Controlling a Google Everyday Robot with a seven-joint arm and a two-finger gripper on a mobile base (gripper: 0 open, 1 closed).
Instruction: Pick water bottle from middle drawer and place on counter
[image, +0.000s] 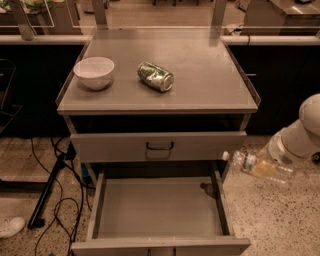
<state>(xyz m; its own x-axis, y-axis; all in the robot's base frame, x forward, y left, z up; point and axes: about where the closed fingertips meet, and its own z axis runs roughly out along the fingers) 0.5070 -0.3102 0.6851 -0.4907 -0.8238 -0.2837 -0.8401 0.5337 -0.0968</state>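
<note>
The water bottle (252, 164) is clear with a white cap. It hangs sideways in the air just right of the cart, cap pointing left, at about the height of the closed upper drawer front. My gripper (266, 167) is shut on the bottle's body under the white arm (300, 135) at the right edge. The middle drawer (157, 207) is pulled out at the bottom with a bare grey floor. The counter (200, 75) is the cart's flat grey top, above and left of the bottle.
A white bowl (94, 72) and a dented green-and-silver can (155, 76) sit on the counter's left half. The upper drawer front with its dark handle (160, 146) is closed. A small dark mark (207, 189) lies at the drawer's back right. Cables (55, 200) run across the floor at left.
</note>
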